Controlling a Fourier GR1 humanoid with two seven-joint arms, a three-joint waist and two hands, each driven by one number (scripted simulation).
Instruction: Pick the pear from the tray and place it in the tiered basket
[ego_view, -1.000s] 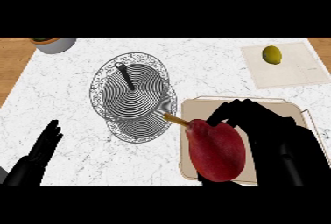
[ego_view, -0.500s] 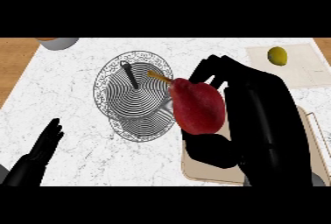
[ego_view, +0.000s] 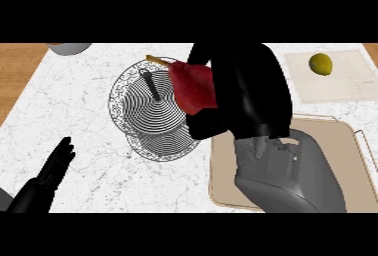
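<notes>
the red pear (ego_view: 193, 87) is gripped in the curled fingers of the right hand (ego_view: 240, 85) and is held over the right rim of the wire tiered basket (ego_view: 151, 112), its stem pointing up and to the left. the beige tray (ego_view: 325, 127) is seen on the marble tabletop (ego_view: 88, 150) below the right forearm. the left hand (ego_view: 53, 167) is rested open at the lower left, fingers straight. a yellow-green fruit (ego_view: 320, 63) is placed on a pale mat (ego_view: 347, 85) at the upper right.
</notes>
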